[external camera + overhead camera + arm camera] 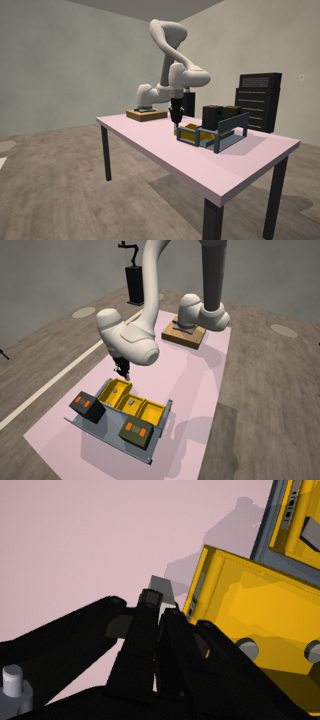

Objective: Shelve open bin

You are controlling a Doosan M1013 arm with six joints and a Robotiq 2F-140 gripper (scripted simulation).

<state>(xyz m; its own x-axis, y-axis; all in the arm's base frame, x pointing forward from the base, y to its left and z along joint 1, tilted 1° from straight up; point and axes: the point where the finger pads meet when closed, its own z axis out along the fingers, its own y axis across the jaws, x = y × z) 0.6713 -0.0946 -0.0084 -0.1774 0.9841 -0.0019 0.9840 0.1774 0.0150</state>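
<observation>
The bin with grey round parts is in the end place of the row, at the left in the top view. Its open front juts out past the neighbouring bins and the shelf's front edge. It looks front-high; whether its front rests on the lip is hidden. My gripper is shut and empty, fingertips down just outside the bin's front; contact cannot be told. The middle bin and the right bin stand in the row, fronts out.
The grey shelf carries a black case and a green case on its upper board, behind the bins. The board covers the bins' rear ends. A side rail borders the end bin.
</observation>
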